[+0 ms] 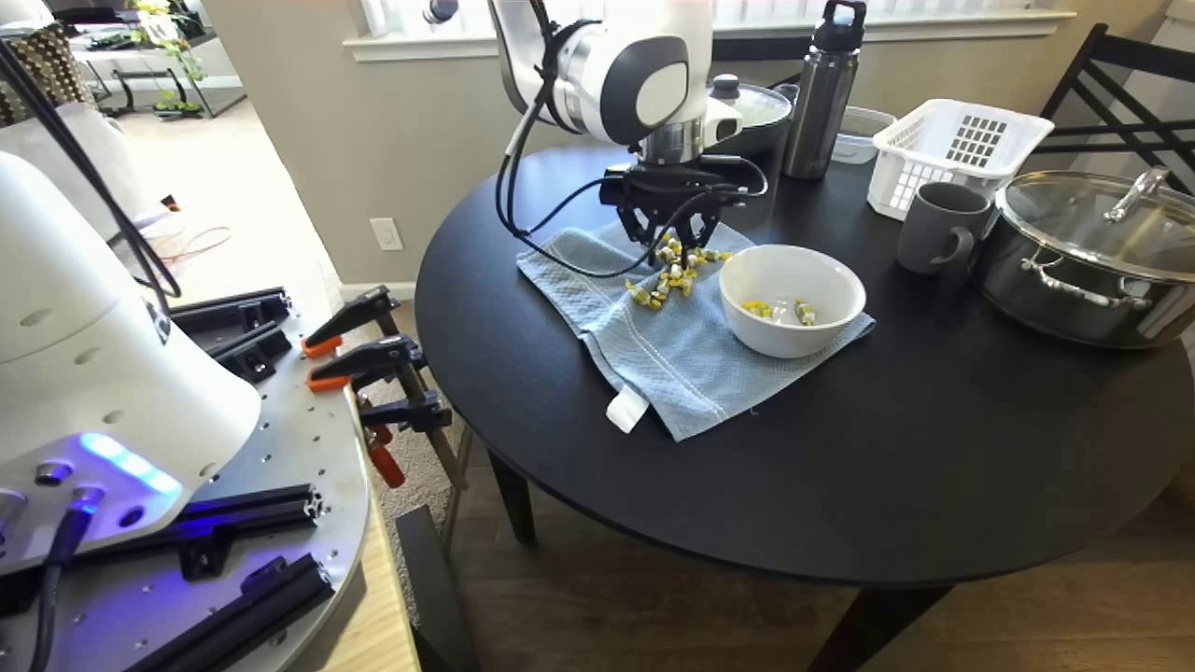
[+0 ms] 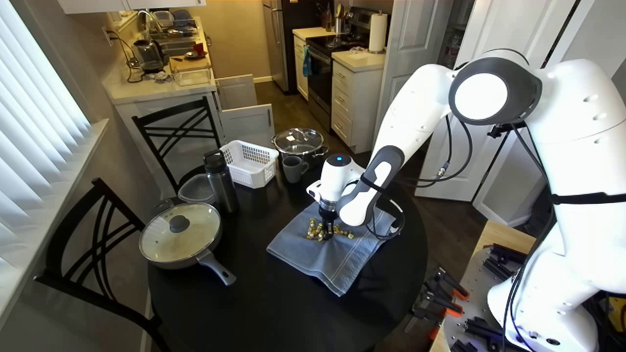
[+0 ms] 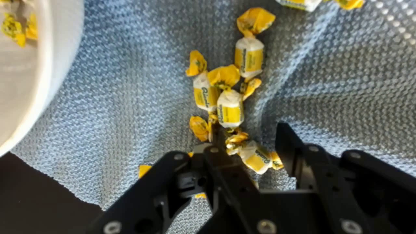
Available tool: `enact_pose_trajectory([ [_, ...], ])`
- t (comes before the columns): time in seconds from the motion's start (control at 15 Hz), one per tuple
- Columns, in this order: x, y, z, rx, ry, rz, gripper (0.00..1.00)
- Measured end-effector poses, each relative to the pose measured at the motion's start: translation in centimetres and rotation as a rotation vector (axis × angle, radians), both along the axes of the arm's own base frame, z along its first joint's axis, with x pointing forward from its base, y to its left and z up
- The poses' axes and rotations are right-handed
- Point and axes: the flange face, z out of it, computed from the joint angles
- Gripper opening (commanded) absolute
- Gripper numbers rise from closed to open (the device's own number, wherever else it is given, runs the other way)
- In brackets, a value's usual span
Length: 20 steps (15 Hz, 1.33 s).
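Observation:
In the wrist view my gripper [image 3: 248,138] stands open, its two black fingers apart. Between them a candy in a white and yellow wrapper [image 3: 256,157] lies on the cloth, its yellow end close to the right-hand finger. Several more candies [image 3: 230,109] cluster just ahead of the left-hand finger, whose tip covers part of the pile. In both exterior views the gripper [image 1: 667,250] points down into the candy pile [image 1: 658,289] on a blue-grey towel [image 1: 672,373]. Beside it a white bowl [image 1: 789,343] rests on the towel with a few candies [image 1: 758,308] inside; the arm hides it in an exterior view.
On the dark round table [image 1: 840,485] stand a grey mug [image 1: 938,229], a lidded steel pot [image 1: 1074,299], a white basket [image 1: 910,177], a tall bottle [image 1: 822,112] and a plastic container [image 2: 196,189]. A lidded pan [image 2: 181,234] has its handle [image 2: 217,268] pointing towards the towel side.

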Motion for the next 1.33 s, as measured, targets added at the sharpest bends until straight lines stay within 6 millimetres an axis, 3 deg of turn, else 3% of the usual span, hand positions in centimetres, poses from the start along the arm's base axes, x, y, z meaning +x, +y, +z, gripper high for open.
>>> enact_pose_trajectory([
  [0.2, 0.3, -0.2, 0.2, -0.003, -0.007, -0.002, 0.01],
  [0.87, 0.6, -0.3, 0.5, -0.002, -0.018, -0.003, 0.00],
  [1.07, 1.2, -0.2, 1.9, 0.001, -0.052, -0.002, 0.00],
  [1.33, 2.4, 0.0, 5.5, 0.004, -0.125, 0.001, 0.00],
])
